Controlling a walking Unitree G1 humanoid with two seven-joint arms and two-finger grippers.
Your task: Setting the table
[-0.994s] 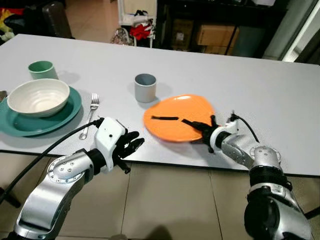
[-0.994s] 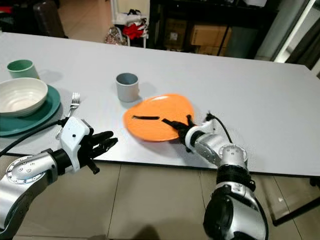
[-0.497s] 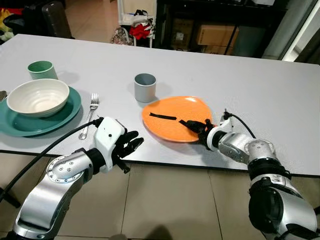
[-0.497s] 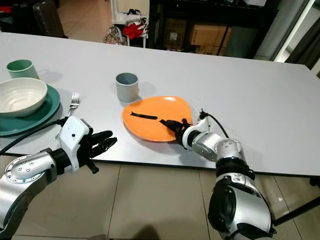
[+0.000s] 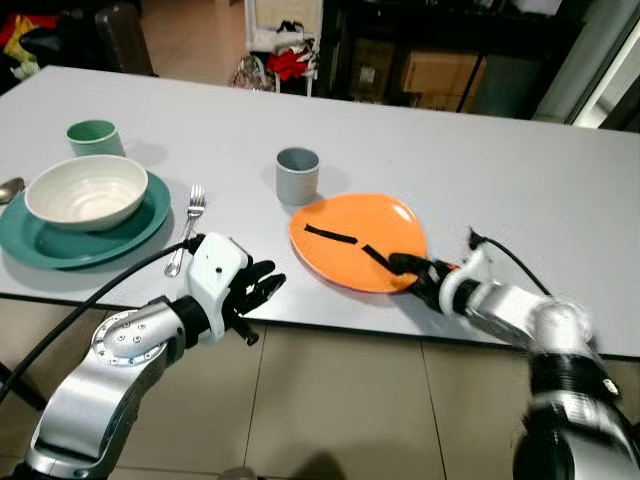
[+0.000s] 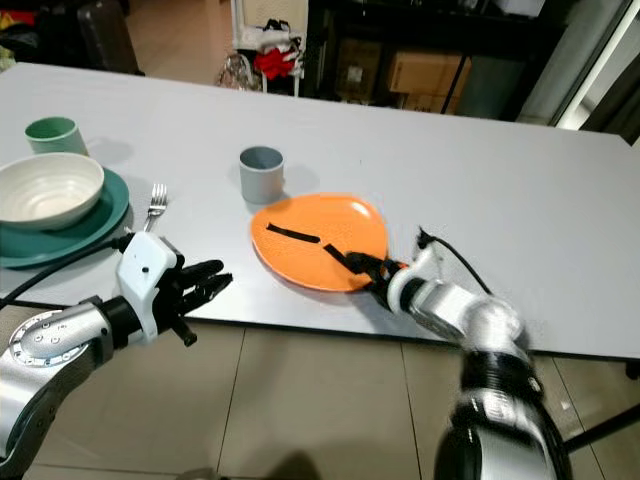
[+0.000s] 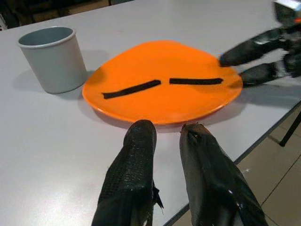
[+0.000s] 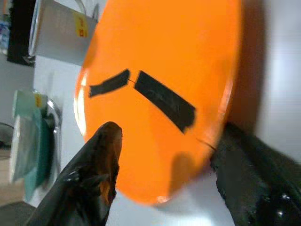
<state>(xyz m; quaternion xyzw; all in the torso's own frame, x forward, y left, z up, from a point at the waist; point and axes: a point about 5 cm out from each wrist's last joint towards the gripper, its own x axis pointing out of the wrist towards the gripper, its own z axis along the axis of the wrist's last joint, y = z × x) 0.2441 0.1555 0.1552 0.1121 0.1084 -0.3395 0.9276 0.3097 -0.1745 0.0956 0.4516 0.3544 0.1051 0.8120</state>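
Observation:
An orange plate [image 5: 350, 228] with two black tape strips lies near the front edge of the white table [image 5: 520, 190]. My right gripper [image 5: 402, 268] is at the plate's near right rim. One finger lies over the rim and the other under it, so it is shut on the plate [image 8: 160, 56]; the right arm is blurred. My left gripper [image 5: 266, 286] hovers just off the table's front edge, left of the plate. Its fingers [image 7: 138, 155] point at the plate and are close together with nothing between them.
A grey cup [image 5: 298, 174] stands just behind the plate. At the left are a white bowl [image 5: 87, 190] on a teal plate [image 5: 60, 246], a fork [image 5: 187, 226], a green cup [image 5: 91, 136] and a spoon tip [image 5: 8, 189]. Dark shelves with boxes stand beyond the table.
The orange plate, tilted up at its right edge a second ago, now lies flatter on the table. My right arm has shifted and blurred. The left gripper has barely moved.

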